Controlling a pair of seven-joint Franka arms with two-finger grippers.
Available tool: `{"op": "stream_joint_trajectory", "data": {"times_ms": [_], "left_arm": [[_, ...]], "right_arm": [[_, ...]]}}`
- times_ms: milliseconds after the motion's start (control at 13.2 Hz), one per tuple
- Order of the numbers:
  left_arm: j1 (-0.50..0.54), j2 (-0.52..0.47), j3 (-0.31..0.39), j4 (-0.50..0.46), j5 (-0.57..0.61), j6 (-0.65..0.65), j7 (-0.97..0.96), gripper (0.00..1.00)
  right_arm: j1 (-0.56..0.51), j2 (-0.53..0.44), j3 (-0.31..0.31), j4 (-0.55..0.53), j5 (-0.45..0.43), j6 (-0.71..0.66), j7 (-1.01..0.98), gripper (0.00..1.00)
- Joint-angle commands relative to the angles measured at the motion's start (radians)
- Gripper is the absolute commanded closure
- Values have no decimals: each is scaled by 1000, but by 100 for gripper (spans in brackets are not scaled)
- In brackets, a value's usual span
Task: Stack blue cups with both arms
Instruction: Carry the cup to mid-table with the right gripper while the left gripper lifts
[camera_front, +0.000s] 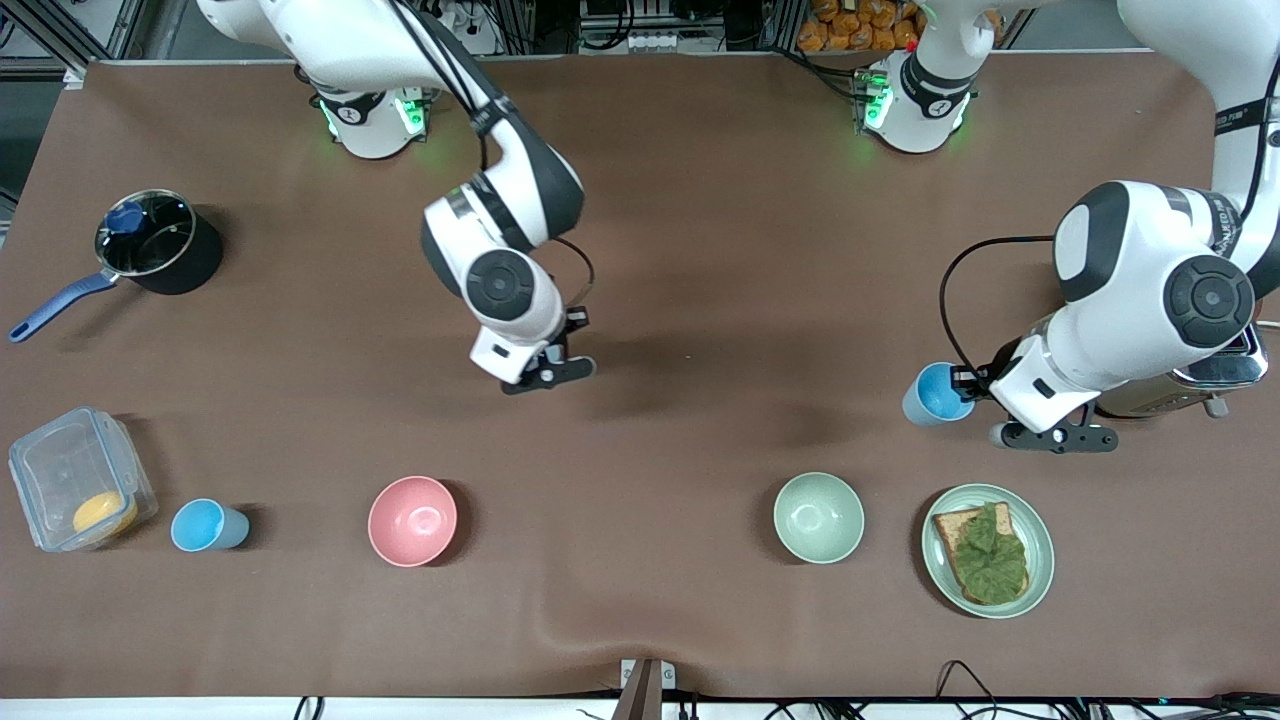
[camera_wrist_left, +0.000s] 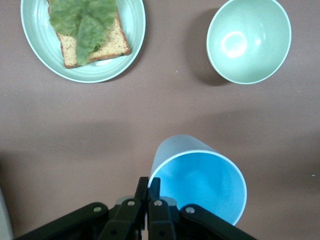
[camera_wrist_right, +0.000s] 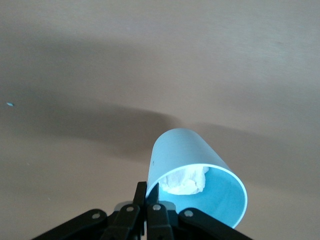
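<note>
Blue patched cup (camera_wrist_right: 192, 170) in right jaws over mid-table, unseen from front | left jaws grip plain cup (camera_front: 938, 393) near plate (camera_front: 1040, 560)

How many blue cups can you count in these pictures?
3. One cup stands beside the clear container; the left gripper holds a second cup; the right gripper holds a third cup, whitish patch inside.

Right gripper (camera_wrist_right: 147, 192) pinching rim of blue cup (camera_wrist_right: 192, 175), whitish patch (camera_wrist_right: 186, 181) inside
</note>
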Motion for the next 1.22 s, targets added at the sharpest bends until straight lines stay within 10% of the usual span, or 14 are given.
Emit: {"op": "stream_joint_trajectory", "data": {"times_ms": [0, 532, 759, 1139], "left_arm": [[-2, 1, -21, 12, -20, -14, -40, 100], [-67, 6, -32, 40, -7, -12, -178, 100], [-87, 12, -32, 49, -10, -12, -237, 100], [-163, 24, -32, 54, -19, -12, -383, 100]], "right_arm": [[37, 67, -11, 76, 27, 36, 15, 100], [59, 107, -11, 77, 31, 92, 15, 99], [73, 113, -11, 77, 27, 115, 11, 11], [59, 96, -11, 117, 34, 121, 5, 0]]}}
